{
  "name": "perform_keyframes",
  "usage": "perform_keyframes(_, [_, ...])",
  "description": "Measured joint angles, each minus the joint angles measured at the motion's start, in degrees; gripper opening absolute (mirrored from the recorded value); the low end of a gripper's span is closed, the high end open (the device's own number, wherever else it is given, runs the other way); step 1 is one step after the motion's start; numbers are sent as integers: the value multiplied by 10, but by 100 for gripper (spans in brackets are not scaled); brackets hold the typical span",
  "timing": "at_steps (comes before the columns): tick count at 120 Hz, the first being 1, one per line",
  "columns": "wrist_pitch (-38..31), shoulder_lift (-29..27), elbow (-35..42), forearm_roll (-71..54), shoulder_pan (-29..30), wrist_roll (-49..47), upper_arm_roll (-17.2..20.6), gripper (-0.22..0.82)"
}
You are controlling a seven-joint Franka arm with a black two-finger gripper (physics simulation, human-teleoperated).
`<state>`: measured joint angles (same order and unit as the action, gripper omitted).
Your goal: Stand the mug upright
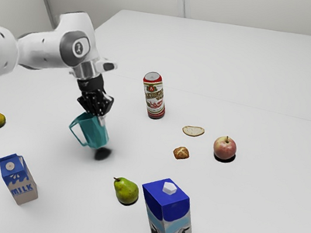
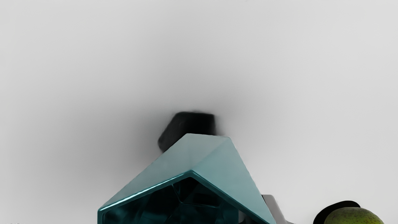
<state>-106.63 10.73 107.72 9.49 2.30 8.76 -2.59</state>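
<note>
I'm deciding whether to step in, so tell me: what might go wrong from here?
The mug hangs above its shadow on the table, so if the pincer opened now, it would probably drop and might tip over.

The pincer holds it near the rim, so it could swivel and land on an edge of its base.

The pear lies fairly near; a sideways drift while lowering could make the mug bump it.

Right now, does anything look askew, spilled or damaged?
The teal faceted mug is askew: it tilts at the black two-finger gripper instead of standing upright. Its dark shadow lies apart on the white table, so it is probably aloft. I see no spill or damage.
</note>
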Motion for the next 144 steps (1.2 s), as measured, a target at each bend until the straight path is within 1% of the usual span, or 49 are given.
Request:
perform_keyframes(24, [-67, -43, 64, -85, -8, -37, 28, -18])
perform_keyframes(46, [-105, -57, 94, -108, -8, -70, 38, -18])
perform_keyframes(78, [-137, -39, 101, -114, -8, -105, 43, -18])
perform_keyframes(107, [-150, -21, 100, -115, -8, -128, 44, -18])
perform_keyframes(108, [-151, -21, 100, -115, -8, -128, 44, -17])
perform_keyframes(129, [-147, -23, 100, -112, -8, -137, 49, 21])
perform_keyframes(136, [-146, -28, 100, -112, -8, -139, 50, 31])
perform_keyframes(144, [-142, -36, 100, -111, -8, -141, 50, 39])
